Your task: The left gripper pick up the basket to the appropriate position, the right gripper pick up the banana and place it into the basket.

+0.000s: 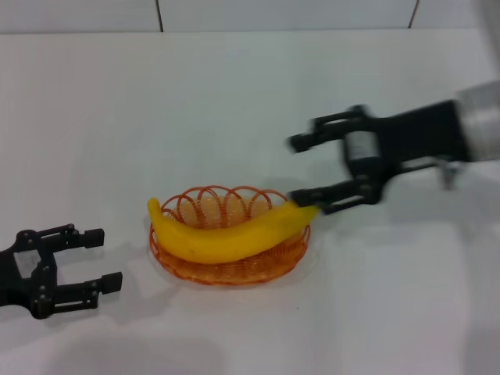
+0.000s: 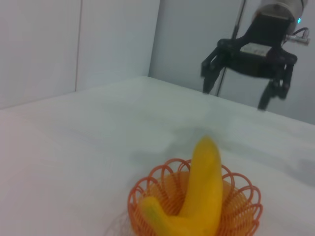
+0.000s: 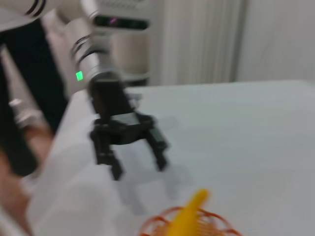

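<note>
Lay across the basket [image 1: 228, 248] near the middle of the white table [image 1: 234, 101]: the banana [image 1: 226, 232], both ends resting over the scalloped rim. Hung just off the banana's tip at about 2 o'clock from the basket: the right gripper [image 1: 305, 168], fingers spread wide, holding nothing. Sat at about 8 o'clock, well apart: the left gripper [image 1: 104, 259], also open wide and empty.

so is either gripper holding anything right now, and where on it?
Nothing is held. The right gripper is open beside the banana's tip, not clamped on it; the banana lies in the basket. The left gripper sits open and empty, left of the basket.
</note>
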{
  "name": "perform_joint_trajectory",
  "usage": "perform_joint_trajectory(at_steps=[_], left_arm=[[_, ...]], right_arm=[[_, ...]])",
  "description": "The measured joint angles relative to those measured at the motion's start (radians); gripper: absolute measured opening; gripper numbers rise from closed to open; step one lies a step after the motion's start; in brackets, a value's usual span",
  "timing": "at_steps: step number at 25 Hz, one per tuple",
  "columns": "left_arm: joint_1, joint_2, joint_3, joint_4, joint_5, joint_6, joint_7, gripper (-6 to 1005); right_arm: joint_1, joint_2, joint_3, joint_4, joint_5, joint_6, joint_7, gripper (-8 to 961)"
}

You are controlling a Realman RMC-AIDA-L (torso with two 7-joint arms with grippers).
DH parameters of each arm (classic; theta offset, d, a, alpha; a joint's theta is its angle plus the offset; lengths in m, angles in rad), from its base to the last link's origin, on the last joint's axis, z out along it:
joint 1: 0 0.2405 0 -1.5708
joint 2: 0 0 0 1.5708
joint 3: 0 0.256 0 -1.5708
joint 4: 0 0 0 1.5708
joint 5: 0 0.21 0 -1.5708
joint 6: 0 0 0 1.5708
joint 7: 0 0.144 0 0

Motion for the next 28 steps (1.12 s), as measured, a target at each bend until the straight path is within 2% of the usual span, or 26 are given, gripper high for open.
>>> perform_joint_trajectory(at_steps=[2, 8, 13, 19, 23, 28], left_arm=[[0.001, 0.0, -0.001, 0.0, -0.002, 0.001, 0.002, 795], [0.003, 0.003, -0.001, 0.002, -0.003, 0.002, 0.011, 795], [-0.002, 0.001, -0.018, 0.002, -0.004, 0.002, 0.039, 795], [0.001, -0.017, -0.079, -0.002, 0.003, 0.001, 0.109, 795], [-0.003, -0.019, -0.074, -0.005, 0.005, 0.0, 0.112, 795], [-0.007, -0.02, -0.076, -0.006, 0.039, -0.005, 0.102, 795]], right_arm=[[-0.049, -0.004, 0.075, 0.001, -0.009, -0.027, -0.072, 768], [-0.126, -0.005, 0.183, 0.075, -0.14, -0.041, -0.253, 767], [-0.133, -0.003, 0.23, 0.196, -0.166, -0.042, -0.341, 766], [-0.131, -0.011, 0.322, 0.306, -0.167, -0.04, -0.401, 765], [-0.127, -0.02, 0.361, 0.329, -0.167, -0.045, -0.416, 763], [-0.125, -0.02, 0.363, 0.33, -0.167, -0.049, -0.417, 762]])
